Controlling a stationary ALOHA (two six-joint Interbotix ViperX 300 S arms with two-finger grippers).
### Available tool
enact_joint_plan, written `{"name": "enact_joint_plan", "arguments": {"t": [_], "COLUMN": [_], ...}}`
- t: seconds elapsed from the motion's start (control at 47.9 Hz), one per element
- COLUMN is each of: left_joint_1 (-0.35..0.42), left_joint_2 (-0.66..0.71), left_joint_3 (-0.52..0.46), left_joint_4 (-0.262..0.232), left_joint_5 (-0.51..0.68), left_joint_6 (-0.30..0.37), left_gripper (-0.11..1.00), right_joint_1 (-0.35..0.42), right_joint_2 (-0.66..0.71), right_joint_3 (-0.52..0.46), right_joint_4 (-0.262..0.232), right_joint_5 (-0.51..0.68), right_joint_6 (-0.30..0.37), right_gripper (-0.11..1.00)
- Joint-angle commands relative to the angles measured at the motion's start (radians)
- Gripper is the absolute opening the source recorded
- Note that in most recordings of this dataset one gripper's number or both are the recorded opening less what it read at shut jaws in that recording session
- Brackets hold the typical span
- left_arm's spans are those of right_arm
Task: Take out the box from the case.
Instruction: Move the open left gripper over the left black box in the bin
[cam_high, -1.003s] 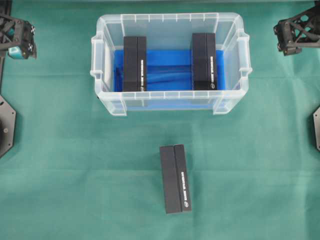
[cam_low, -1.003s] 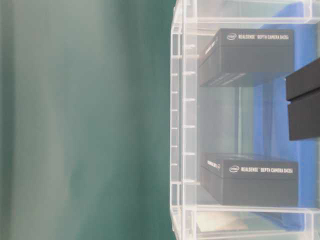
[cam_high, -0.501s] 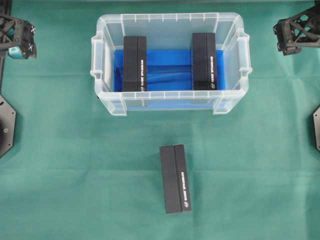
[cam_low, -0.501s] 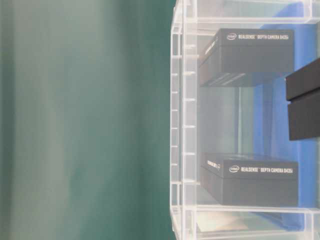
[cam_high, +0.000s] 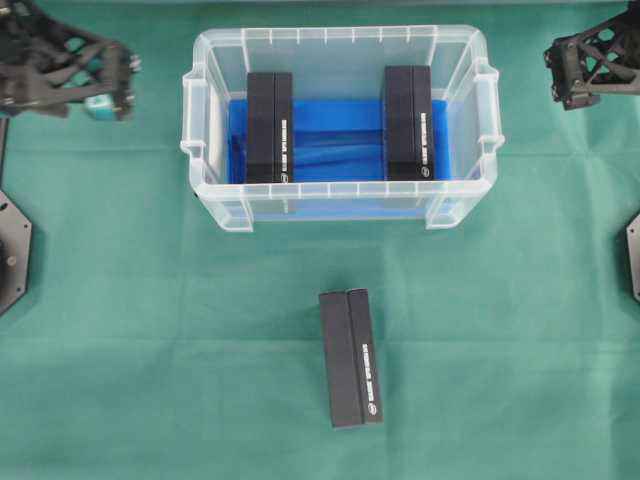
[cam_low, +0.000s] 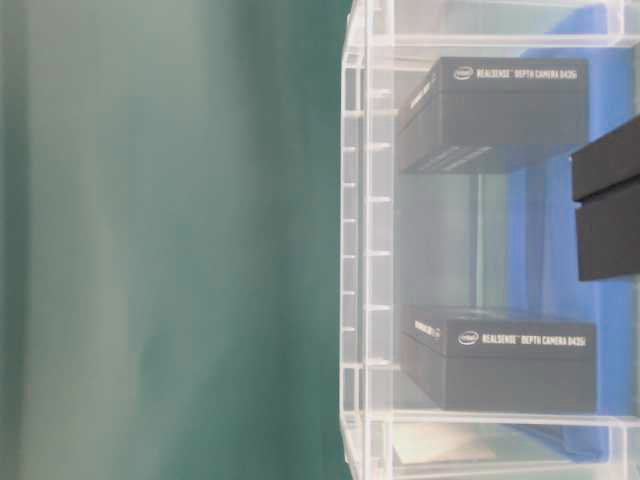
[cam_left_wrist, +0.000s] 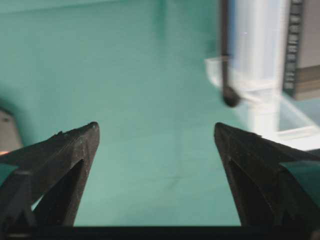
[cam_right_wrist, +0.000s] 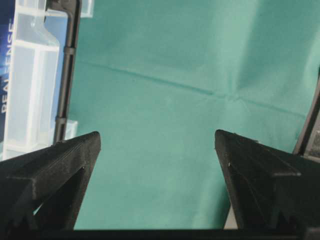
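Box handling: two black boxes stand in the case (cam_high: 340, 45), the left box (cam_high: 269, 127) near the left wall and the right box (cam_high: 408, 123) near the right wall, well apart, both on the blue sheet (cam_high: 335, 140). A third box (cam_high: 351, 357) lies outside on the green cloth (cam_high: 150, 330), in front of the case.

Each box is a rigid carton with flat, smooth sides — judged light and stiff, but liable to slip under a weak pinch. Each stands on a narrow side, so the two long faces are the likely place to take hold, from above, near mid-length. The table-level view shows print on the cartons.

Obstructions: the case walls rise above the boxes, so approach has to be from above. The left box sits close to the left wall, which leaves little room for an outer finger on that side. The middle of the case is free of objects.

Grippers: the left gripper (cam_high: 105, 85) hangs left of the case, outside the rim, jaws spread wide and holding nothing. The right gripper (cam_high: 570, 80) hangs right of the case, likewise spread and empty.
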Motion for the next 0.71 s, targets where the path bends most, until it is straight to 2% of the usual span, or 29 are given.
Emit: {"name": "enact_joint_plan", "arguments": {"t": [0.0, 0.251, 0.689], "left_joint_1": [-0.026, -0.072, -0.110], "left_joint_2": [0.038, 0.175, 0.414], "left_joint_3": [-0.071, -0.233, -0.509], "left_joint_4": [0.002, 0.009, 0.017], "left_joint_5": [-0.009, -0.005, 0.005], "left_joint_6": [-0.021, -0.064, -0.064], "left_gripper": [0.96, 0.96, 0.96], "right_joint_1": [-0.003, -0.003, -0.003], "right_joint_2": [-0.005, -0.005, -0.005], "right_joint_3": [-0.003, 0.009, 0.012], "right_joint_4": [0.000, 0.000, -0.008], "right_joint_5": [-0.011, -0.048, -0.083], "right_joint_6": [-0.002, -0.002, -0.003], "right_gripper": [0.93, 0.93, 0.93]}}
